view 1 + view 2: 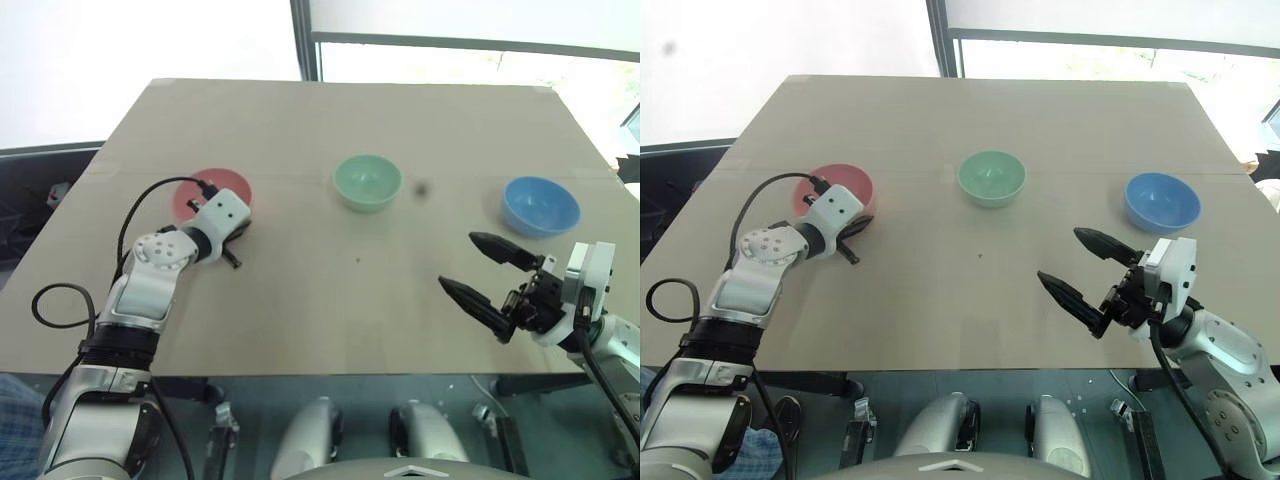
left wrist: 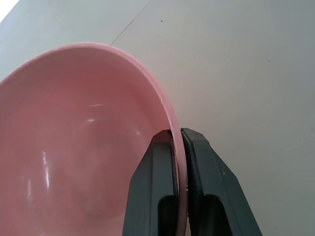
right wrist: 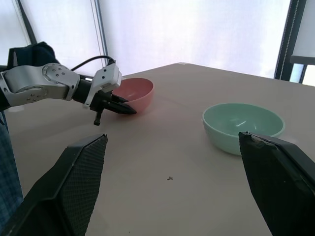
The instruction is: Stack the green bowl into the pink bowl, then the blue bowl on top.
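Nearest, at four o'clock, the right gripper [image 1: 478, 266] hovers over bare table [image 1: 340, 320], fingers wide apart. At nine o'clock the left gripper [image 2: 179, 147] is clamped on the pink bowl [image 1: 195, 190] rim. Green bowl [image 1: 367, 181] sits centre, blue bowl [image 1: 540, 204] at two o'clock, each empty and well apart.

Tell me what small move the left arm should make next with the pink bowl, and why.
Probably lift the pink bowl slightly off the table. The left gripper is shut on its rim, one finger inside and one outside, so the grip looks set. The green bowl sits apart at mid-table, and the right gripper hangs open, holding nothing.
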You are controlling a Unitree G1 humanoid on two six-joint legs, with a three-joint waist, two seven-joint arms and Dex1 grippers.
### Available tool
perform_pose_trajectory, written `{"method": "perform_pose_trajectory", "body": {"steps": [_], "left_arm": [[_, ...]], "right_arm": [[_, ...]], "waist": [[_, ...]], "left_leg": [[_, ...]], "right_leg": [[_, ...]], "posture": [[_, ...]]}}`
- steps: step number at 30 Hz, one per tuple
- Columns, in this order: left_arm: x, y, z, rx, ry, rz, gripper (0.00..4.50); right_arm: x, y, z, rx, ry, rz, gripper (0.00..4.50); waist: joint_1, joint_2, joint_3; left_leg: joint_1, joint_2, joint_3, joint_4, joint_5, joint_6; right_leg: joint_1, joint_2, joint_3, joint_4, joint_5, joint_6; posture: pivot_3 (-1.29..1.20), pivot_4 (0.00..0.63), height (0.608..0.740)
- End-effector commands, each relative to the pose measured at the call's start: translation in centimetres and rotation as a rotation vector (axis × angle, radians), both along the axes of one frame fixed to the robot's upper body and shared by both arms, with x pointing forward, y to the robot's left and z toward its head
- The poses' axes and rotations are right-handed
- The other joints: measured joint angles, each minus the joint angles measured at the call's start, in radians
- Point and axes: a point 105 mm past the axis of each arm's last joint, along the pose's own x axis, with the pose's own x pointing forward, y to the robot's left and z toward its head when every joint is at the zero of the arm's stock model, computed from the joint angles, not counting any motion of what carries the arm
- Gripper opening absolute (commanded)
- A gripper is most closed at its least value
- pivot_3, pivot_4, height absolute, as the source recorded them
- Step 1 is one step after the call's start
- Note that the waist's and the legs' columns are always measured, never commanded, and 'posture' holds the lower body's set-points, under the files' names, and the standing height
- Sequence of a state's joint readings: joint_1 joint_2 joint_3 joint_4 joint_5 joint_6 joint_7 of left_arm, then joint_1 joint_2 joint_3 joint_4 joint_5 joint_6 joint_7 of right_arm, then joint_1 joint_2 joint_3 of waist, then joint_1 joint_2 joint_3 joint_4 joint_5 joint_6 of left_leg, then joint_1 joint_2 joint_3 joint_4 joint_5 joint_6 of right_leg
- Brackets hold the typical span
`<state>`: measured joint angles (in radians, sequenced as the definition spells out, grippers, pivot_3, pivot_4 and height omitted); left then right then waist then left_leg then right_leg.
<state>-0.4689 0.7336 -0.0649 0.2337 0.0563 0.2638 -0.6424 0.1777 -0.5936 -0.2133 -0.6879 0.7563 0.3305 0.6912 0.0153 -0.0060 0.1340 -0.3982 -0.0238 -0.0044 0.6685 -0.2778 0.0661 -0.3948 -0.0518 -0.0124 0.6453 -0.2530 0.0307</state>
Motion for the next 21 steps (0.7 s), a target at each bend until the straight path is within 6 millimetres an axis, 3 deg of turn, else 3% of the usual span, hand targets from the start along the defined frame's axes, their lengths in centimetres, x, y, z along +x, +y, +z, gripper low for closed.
{"method": "perform_pose_trajectory", "body": {"steps": [1,4,8,14,21], "left_arm": [[0.1,-1.7,1.5,-0.022,-0.028,-0.103,0.07],[-1.2,-5.4,3.2,-0.110,-0.049,-0.328,0.07],[-4.4,-9.0,3.4,-0.081,0.007,-0.627,0.07],[-7.6,-11.6,2.9,-0.044,0.146,-0.872,0.07],[-9.0,-12.1,1.2,0.165,0.171,-1.045,0.07]], "right_arm": [[-0.1,-0.1,1.0,-0.004,-0.043,0.003,4.50],[-0.1,-0.2,1.0,-0.006,-0.039,0.009,4.50],[0.1,-0.3,1.0,-0.016,-0.037,0.017,4.50],[0.2,-0.4,1.0,-0.019,-0.040,0.017,4.50],[0.0,-0.3,0.9,-0.014,-0.040,0.011,4.50]], "waist": [[0.000,0.000,0.000],[0.002,0.000,0.000],[-0.001,-0.001,0.000],[-0.002,0.000,0.000],[0.000,0.000,0.000]], "left_leg": [[0.000,0.000,0.000,0.000,0.000,0.000],[0.000,0.000,0.000,0.000,0.000,0.000],[-0.001,0.000,0.000,0.001,0.001,-0.002],[0.000,0.001,0.000,0.001,0.001,-0.002],[0.000,0.000,0.000,0.001,0.001,-0.001]], "right_leg": [[0.000,0.000,0.000,0.000,0.000,0.000],[0.000,0.000,0.000,0.000,0.000,0.000],[0.000,0.000,0.000,0.000,0.000,0.000],[0.000,0.001,0.000,0.000,0.000,0.000],[0.001,0.001,0.000,0.000,0.000,0.000]], "posture": [[0.00,0.150,0.740],[0.00,0.150,0.740],[0.00,0.150,0.740],[0.00,0.150,0.740],[0.00,0.150,0.740]]}}
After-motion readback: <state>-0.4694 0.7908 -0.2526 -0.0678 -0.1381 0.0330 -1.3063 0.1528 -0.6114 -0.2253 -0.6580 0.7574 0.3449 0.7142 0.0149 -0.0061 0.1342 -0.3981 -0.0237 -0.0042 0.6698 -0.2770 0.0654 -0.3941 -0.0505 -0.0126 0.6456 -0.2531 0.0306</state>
